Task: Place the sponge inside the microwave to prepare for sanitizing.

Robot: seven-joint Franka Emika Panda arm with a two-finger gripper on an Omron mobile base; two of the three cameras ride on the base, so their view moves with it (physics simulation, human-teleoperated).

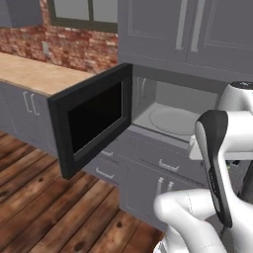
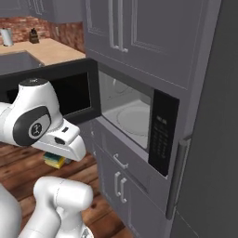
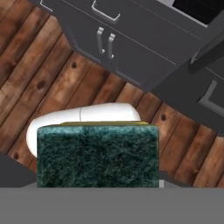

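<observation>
- Sponge (image 3: 97, 155) sits clamped in the gripper (image 2: 56, 160), its dark green face filling the lower hand view with a thin yellow edge along the top.
- In the right base view the sponge's yellow and green corner peeks out under the white hand, low, in front of the lower cabinets (image 2: 118, 179).
- The hand points down at the wooden floor (image 3: 39, 74), with the forearm stretched level above it.
- The microwave (image 2: 139, 118) stands higher, to the right of the hand; its door (image 1: 91, 121) is swung wide to the left.
- The light cavity with the round turntable (image 1: 173, 121) lies open between door and button panel (image 2: 160, 137).
</observation>
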